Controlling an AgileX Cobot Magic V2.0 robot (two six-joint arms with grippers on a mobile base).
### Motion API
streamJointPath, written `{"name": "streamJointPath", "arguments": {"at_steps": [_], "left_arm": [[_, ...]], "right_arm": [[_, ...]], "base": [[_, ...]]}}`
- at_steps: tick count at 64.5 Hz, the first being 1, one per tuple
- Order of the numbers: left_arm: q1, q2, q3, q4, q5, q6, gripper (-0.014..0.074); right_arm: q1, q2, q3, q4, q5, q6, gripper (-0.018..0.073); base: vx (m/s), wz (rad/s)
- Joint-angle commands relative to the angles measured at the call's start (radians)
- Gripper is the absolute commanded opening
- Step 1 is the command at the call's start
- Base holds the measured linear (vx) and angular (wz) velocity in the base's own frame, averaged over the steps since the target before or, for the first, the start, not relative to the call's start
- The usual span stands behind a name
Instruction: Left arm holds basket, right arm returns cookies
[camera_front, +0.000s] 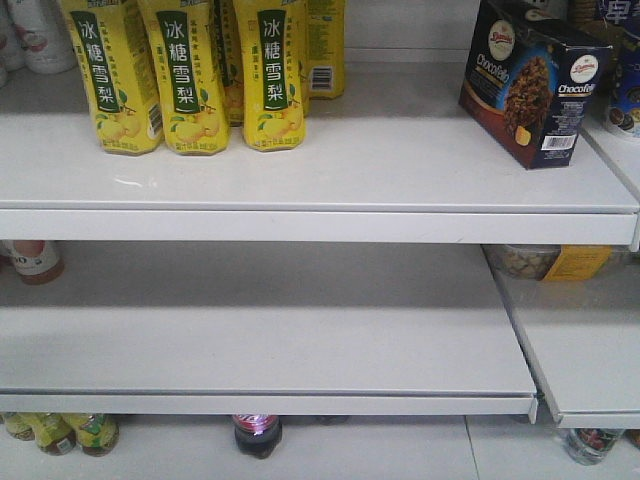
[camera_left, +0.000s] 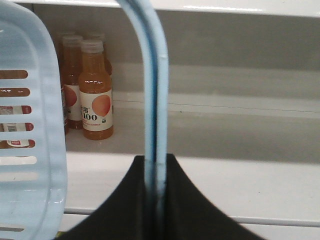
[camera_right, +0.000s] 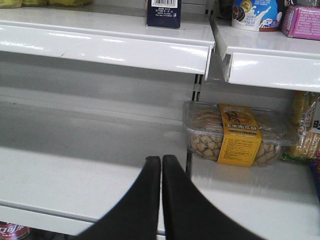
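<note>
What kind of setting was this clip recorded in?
Most likely a shop aisle: white metal shelves stocked with rows of tall yellow drink cartons, a navy-and-brown cookie carton, and a light blue plastic shopping basket.

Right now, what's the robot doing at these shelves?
It is putting shopping back. The left pincer is shut on the looped handle of the light blue basket, holding it up in front of the shelves. The cookies already stand on the top shelf, to the right of the yellow drink cartons. The right pincer is shut and empty, in front of the lower shelf, near a clear tub of snacks.
</note>
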Motion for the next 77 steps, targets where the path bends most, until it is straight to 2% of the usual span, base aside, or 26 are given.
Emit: {"name": "streamJointPath", "arguments": {"at_steps": [1,18,33,43,54,77], "left_arm": [[0.001,-0.022,0.009,0.011,-0.106,0.020,-0.0006],[0.001,-0.022,0.009,0.011,-0.106,0.020,-0.0006],[0.001,-0.022,0.009,0.011,-0.106,0.020,-0.0006],[0.001,-0.022,0.009,0.011,-0.106,0.020,-0.0006],[0.001,-0.022,0.009,0.011,-0.106,0.020,-0.0006],[0.001,-0.022,0.009,0.011,-0.099,0.020,-0.0006]], "right_arm": [[-0.006,0.020,-0.026,-0.001,-0.077,-0.005,-0.0008],[-0.011,0.016,-0.026,-0.002,-0.080,-0.007,-0.0008],[-0.149,0.016,-0.012,0.000,-0.094,-0.002,-0.0008],[-0.144,0.016,0.118,0.002,-0.271,0.003,-0.0008],[-0.144,-0.014,0.254,0.002,-0.470,0.075,-0.0008],[-0.144,-0.043,0.252,0.000,-0.453,0.129,-0.0008]], "base": [[0.00,0.00],[0.00,0.00],[0.00,0.00],[0.00,0.00],[0.00,0.00],[0.00,0.00]]}}
